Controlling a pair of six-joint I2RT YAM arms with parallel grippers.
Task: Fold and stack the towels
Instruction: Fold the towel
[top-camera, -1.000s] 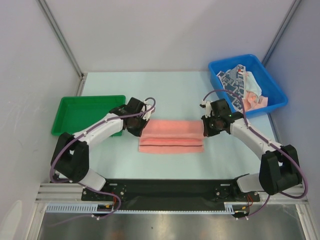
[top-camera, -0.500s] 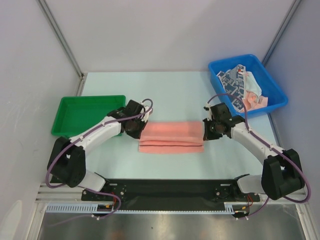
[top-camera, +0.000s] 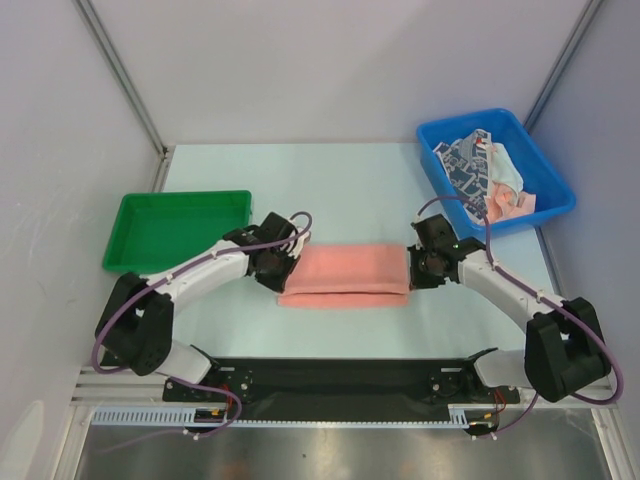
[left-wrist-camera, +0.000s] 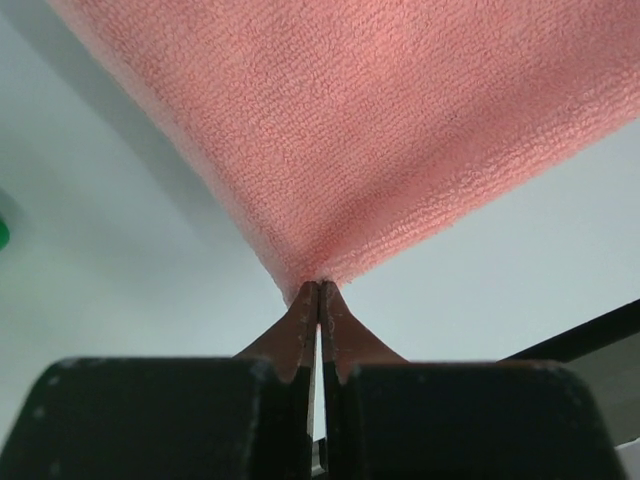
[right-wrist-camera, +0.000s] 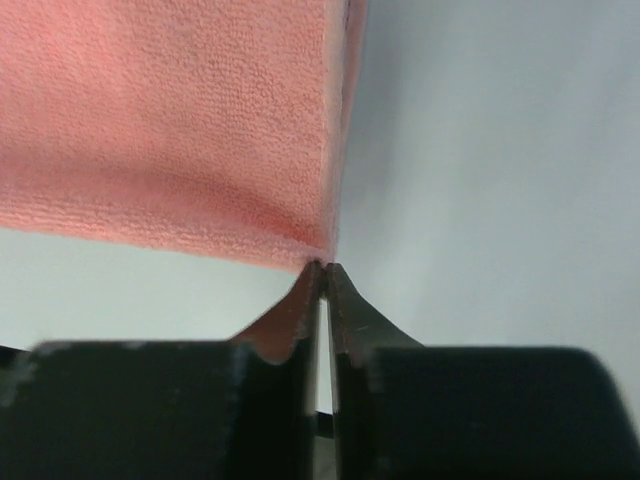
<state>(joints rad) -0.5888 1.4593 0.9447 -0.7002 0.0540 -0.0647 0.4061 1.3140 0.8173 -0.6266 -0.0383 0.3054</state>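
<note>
Pink towel (top-camera: 345, 272) lies part-folded in the middle of the worktop (top-camera: 340, 190), between the two arms (top-camera: 205, 265). The left jaws and right jaws each pinch shut on a corner at opposite ends, likely so the layer folds over evenly. More towels (top-camera: 480, 170) sit in the blue bin (top-camera: 535, 215).

pale table (top-camera: 350, 180) boxed by plain grey walls (top-camera: 300, 60) and metal posts (top-camera: 120, 70).

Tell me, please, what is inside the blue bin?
A crumpled pile: a navy-and-white patterned towel, a white towel and a pink towel. Whatever lies beneath them is covered.
</note>
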